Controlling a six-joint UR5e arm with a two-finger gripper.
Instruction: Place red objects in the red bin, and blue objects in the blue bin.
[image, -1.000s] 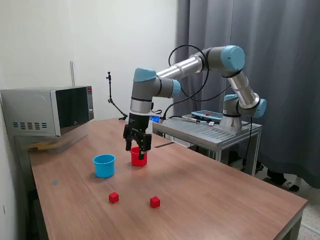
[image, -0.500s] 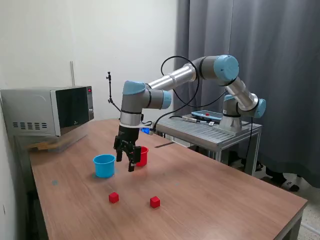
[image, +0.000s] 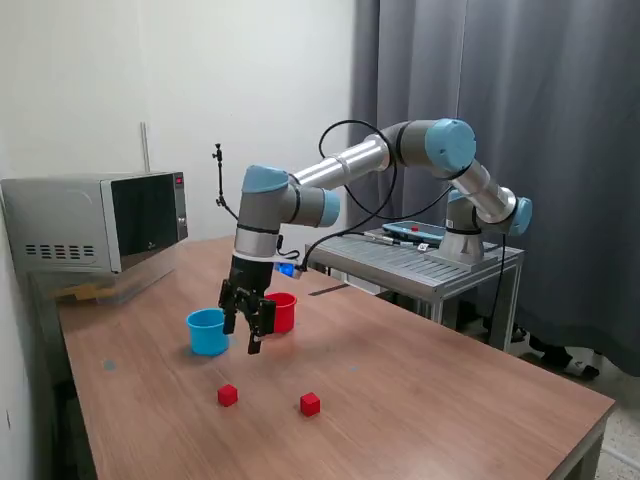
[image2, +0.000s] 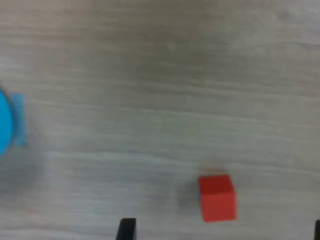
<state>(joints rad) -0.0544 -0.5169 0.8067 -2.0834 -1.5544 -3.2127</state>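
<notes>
We see the gripper (image: 247, 334) hanging above the wooden table (image: 420, 390), between the light blue cup (image: 208, 331) at its nine o'clock and the red cup (image: 279, 312) at two, with two red cubes (image: 228, 395) (image: 310, 403) near six.

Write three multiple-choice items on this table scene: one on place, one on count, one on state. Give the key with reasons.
1. In the exterior view, where does the blue cup stand relative to the red cup?
A. To its left
B. To its right
C. Stacked inside it

2. How many red cubes lie on the table?
A. One
B. Two
C. Four

3. What is the pincer holding?
A. A red cube
B. The blue cup
C. Nothing

Key: 1 A, the blue cup is left of the red cup. 2 B, one red cube and another lie on the table. 3 C, the pincer hangs open above the table, and the wrist view shows nothing between its fingers.
</notes>
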